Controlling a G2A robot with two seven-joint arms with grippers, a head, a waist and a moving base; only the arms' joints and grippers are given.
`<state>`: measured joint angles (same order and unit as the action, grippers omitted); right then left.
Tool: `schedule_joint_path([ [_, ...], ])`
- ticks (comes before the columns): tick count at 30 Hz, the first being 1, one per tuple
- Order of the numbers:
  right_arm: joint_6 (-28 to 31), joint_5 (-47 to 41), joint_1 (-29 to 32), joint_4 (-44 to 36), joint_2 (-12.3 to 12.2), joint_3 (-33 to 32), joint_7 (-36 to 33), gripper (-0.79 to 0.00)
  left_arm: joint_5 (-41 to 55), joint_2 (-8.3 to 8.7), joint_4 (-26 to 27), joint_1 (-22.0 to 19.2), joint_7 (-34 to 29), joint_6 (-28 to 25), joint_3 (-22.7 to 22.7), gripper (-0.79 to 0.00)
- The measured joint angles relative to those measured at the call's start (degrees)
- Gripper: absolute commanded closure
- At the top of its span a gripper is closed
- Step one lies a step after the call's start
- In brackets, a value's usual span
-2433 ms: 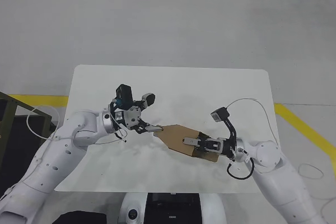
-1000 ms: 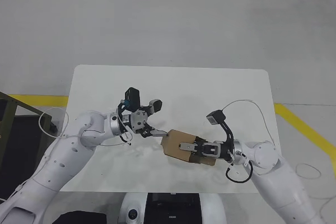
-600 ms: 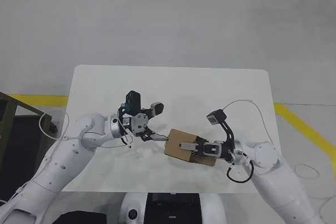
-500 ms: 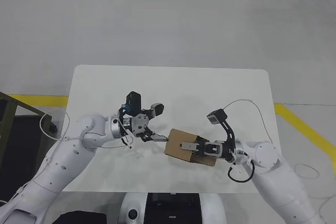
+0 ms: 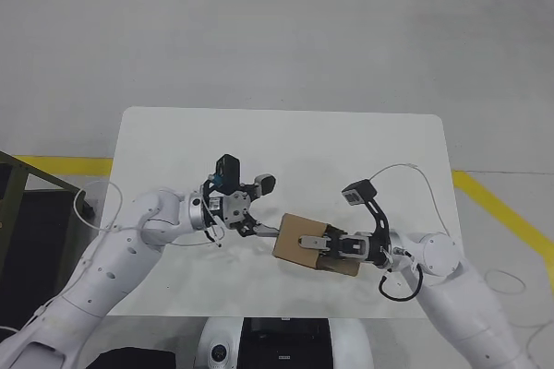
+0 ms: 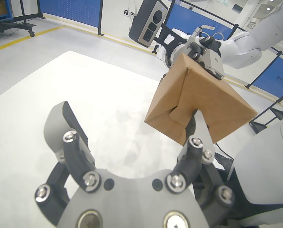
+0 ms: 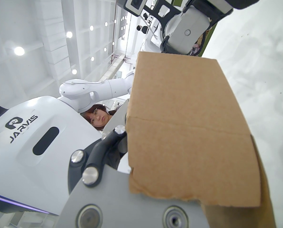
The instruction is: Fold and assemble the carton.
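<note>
The carton (image 5: 295, 242) is plain brown cardboard, already folded into a box shape. It sits between the two grippers over the near middle of the white worktop (image 5: 351, 157). In the left wrist view it is tilted, one corner pointing down, and it hangs well above the surface.

Its left end is closed: the flaps meet along slanted seams, and a small tab overlaps at the centre. The side wall in the right wrist view has a straight crease across it and a rough, torn-looking edge at the end nearest that camera. A further flap juts past that edge on the carton's right end.

The right gripper (image 5: 325, 245) pinches the carton at this right end. One finger lies flat along the top face, and the other is hidden by the cardboard.

The left gripper (image 6: 129, 109) is spread wide at the carton's left end. One fingertip (image 6: 199, 122) touches the closed end beside the tab. The other finger (image 6: 67, 119) stands well apart from the carton, over bare worktop.
</note>
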<state>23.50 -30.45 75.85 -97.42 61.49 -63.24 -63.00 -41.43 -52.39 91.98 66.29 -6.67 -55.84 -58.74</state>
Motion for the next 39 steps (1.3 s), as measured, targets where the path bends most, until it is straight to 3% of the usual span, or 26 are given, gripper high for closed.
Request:
schedule_joint_path([
  [21,0.10,0.42,-0.16,0.26,0.04,0.32,-0.17,0.000,-1.07,-0.83,1.25,-0.12,-0.59,-0.85,-0.14,-0.785],
  [32,-1.29,1.50,-2.73,5.80,0.40,1.24,0.73,0.000,-3.99,-0.28,-0.95,2.72,2.81,1.54,-5.63,-0.785],
  [39,-2.12,5.04,-8.91,14.09,1.69,5.48,1.15,0.000,-9.86,0.37,-2.22,4.82,5.73,-2.25,-9.00,-0.785],
])
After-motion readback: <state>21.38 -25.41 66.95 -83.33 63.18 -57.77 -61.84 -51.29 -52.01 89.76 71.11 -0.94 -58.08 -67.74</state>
